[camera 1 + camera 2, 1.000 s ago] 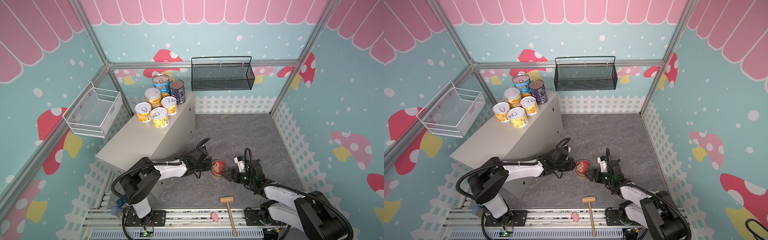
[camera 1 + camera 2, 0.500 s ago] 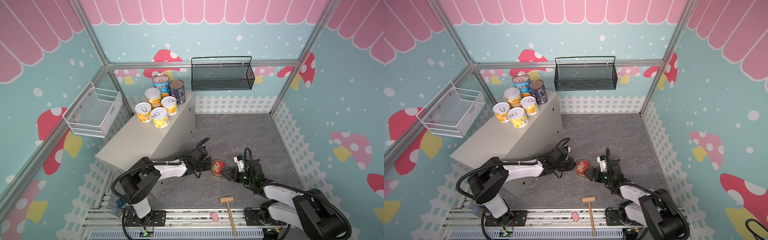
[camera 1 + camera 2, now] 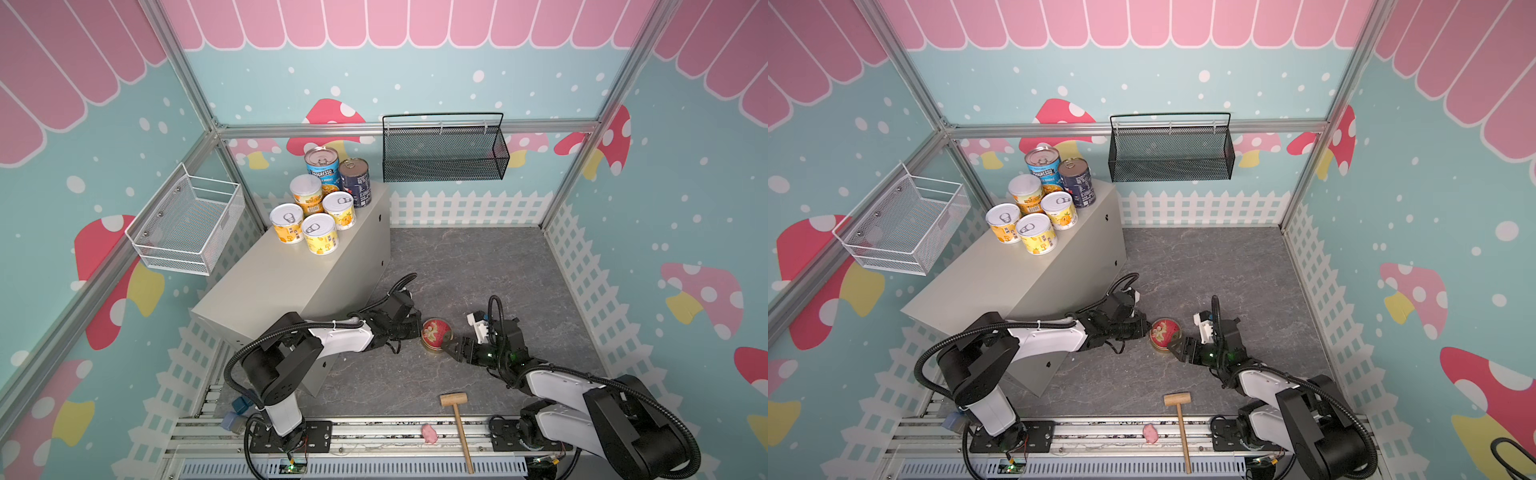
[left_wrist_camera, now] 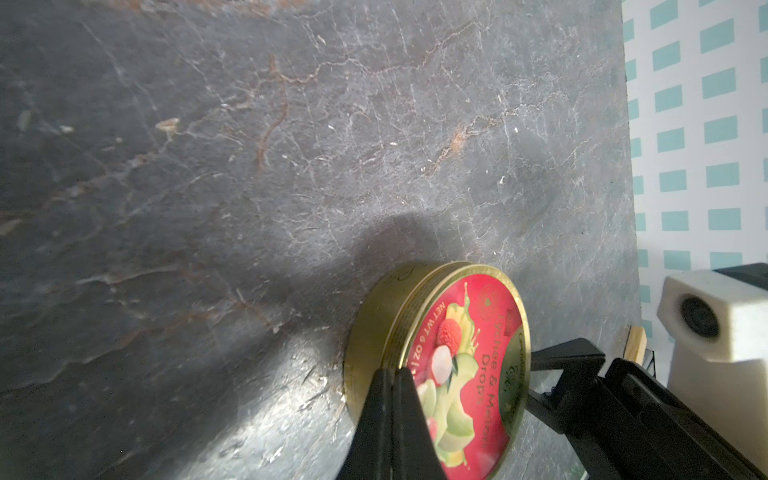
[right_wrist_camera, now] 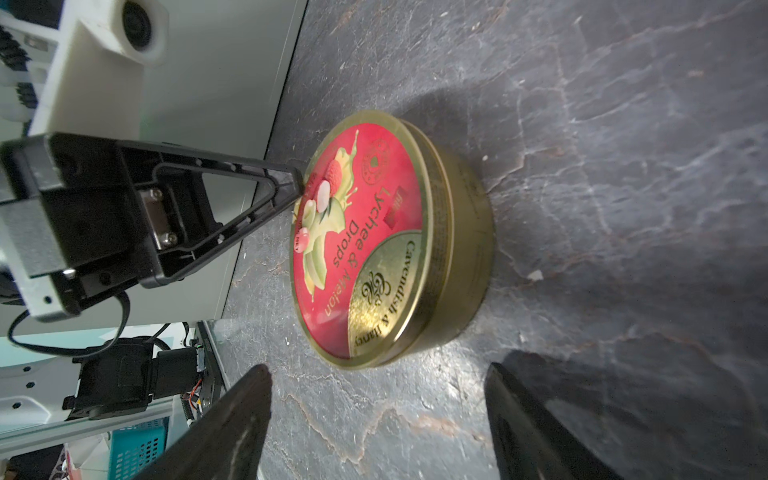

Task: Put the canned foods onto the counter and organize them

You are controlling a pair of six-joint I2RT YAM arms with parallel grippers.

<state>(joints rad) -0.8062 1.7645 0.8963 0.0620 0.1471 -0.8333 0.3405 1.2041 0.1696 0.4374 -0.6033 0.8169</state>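
We see left pincer pressed together, tips against lychee drops tin on floor; right pincer apart, just beside it.

Left gripper jaws together, tips at red-lidded tin rim, on grey floor.

Flat round gold metal tin: red lid, green-and-white fruit print, gold corner panel.
Four short yellow metal cans: pale tops, orange fruit print.
Tall light-blue metal can.
Tall dark navy metal can.
Beige-grey metal box cabinet.
Dark grey slate-look floor: pale veining.
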